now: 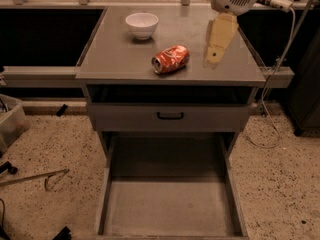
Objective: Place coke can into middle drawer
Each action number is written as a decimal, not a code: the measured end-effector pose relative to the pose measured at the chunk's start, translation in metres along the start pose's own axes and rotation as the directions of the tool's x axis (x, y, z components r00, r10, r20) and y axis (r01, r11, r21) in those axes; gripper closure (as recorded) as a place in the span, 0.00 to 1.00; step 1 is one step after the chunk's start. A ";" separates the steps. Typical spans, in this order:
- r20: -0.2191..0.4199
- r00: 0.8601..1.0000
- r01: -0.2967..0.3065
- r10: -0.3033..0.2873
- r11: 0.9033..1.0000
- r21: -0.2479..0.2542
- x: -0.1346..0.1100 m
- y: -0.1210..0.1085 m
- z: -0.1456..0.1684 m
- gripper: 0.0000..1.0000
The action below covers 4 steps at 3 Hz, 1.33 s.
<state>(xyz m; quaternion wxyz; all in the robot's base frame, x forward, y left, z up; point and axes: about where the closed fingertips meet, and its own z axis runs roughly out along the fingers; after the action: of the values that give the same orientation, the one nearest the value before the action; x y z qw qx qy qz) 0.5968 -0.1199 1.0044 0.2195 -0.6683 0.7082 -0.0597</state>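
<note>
On the bench (112, 59) top: coke can (170, 59) lies on its side near the middle | pincer (213, 57) just right of it, not touching, cannot tell if apart or together | white bowl (142, 24) behind-left | middle drawer (170, 209) pulled out below.

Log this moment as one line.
can: on its side on top | gripper: above top, right of can, apart | drawer: open, can not inside
</note>
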 end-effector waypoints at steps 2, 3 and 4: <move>0.075 0.996 0.043 -0.039 0.998 -0.056 -0.020 -0.034 0.051 0.00; 0.081 0.994 0.071 -0.068 0.997 -0.037 -0.028 -0.050 0.066 0.00; 0.105 0.989 0.106 -0.100 0.993 -0.050 -0.034 -0.069 0.090 0.00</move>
<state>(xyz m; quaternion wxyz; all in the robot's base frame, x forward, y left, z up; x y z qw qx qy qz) 0.6956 -0.0748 0.9581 0.2336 -0.7121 0.6619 -0.0170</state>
